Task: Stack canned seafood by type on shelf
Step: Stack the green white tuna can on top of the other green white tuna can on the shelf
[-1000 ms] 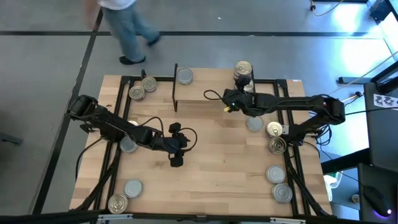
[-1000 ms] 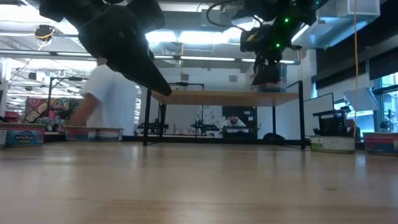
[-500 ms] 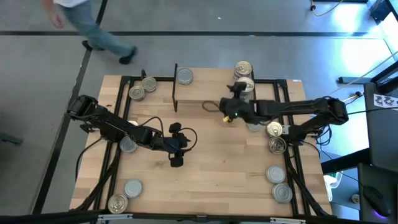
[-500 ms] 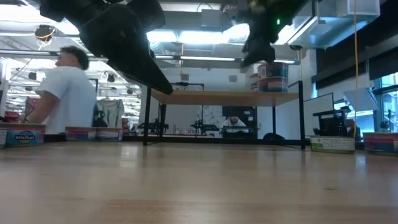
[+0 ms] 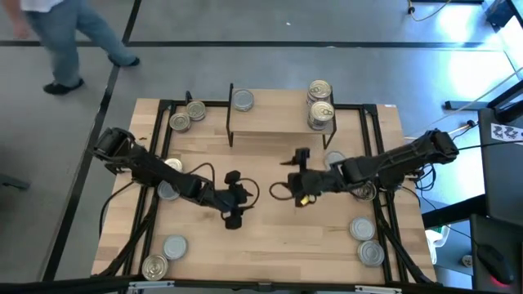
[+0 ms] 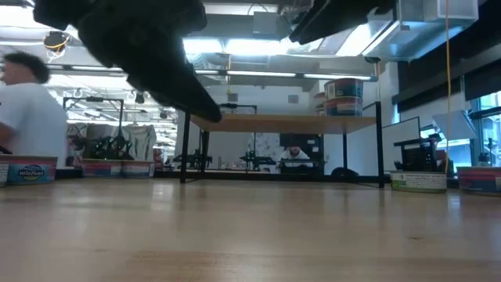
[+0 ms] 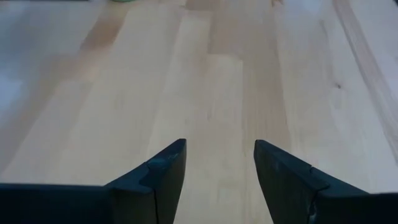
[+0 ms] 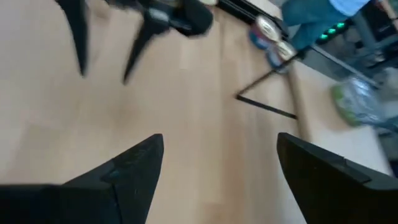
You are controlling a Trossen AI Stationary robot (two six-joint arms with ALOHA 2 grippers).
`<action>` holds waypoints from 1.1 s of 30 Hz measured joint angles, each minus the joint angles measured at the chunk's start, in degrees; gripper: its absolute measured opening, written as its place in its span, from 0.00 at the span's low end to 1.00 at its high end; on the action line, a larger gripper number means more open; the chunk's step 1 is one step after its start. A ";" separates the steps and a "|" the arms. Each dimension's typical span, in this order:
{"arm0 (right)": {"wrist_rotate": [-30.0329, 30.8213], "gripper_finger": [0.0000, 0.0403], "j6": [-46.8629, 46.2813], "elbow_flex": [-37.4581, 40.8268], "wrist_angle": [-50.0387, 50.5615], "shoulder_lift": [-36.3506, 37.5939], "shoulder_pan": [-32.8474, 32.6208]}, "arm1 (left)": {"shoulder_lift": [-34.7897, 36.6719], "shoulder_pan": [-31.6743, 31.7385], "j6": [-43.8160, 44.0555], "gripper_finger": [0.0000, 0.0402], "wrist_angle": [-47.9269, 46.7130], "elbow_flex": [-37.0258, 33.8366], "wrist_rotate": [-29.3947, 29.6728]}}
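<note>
Both arms are hanging over the middle of the table (image 5: 270, 237), nothing held. Left gripper (image 5: 233, 219) is sitting over bare wood near the table centre, fingers (image 7: 163, 177) spread apart and empty, only plank showing between them in the left wrist view. Right gripper (image 5: 299, 157) is hovering just in front of the shelf (image 5: 270, 131), pointing left toward the left gripper, fingers (image 8: 134, 168) released and wide, empty; its wrist view is showing the left gripper's two dark fingers farther off across the wood

Shelf is standing at the far middle of the table on thin black legs. Two stacks of cans are resting on its right end, gold-topped stack (image 5: 319, 89) at the far edge and a second gold-topped stack (image 5: 320, 116) just in front of it; low view is showing them as two stacks (image 6: 343, 95) on the board. Silver can (image 5: 243, 100) is lying at the shelf's far left corner

Loose cans: pair (image 5: 186, 116) at far left of the table, silver one (image 5: 168, 189) under the left arm, two (image 5: 163, 255) at near left corner, two (image 5: 367, 241) at near right, more by the right arm partly hidden

A person (image 5: 57, 37) is walking on the floor beyond the table's far left
</note>
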State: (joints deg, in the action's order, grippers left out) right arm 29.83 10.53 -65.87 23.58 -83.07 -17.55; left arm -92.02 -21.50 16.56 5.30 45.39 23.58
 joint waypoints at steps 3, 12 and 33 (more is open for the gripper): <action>-0.12 0.77 -4.31 0.00 0.19 -0.08 -2.08 | -1.67 -2.48 3.61 0.47 0.46 0.00 1.33; -0.85 0.77 -15.22 0.00 0.15 -0.13 -6.76 | -5.48 -12.40 16.16 0.47 0.32 0.02 4.91; -0.95 0.77 -25.28 0.00 0.23 -12.63 -15.15 | -10.68 -20.85 23.24 0.47 -0.27 4.50 9.47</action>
State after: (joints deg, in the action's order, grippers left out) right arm 28.87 -14.74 -65.87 23.80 -95.71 -32.70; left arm -102.70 -42.35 39.80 5.02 49.88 33.05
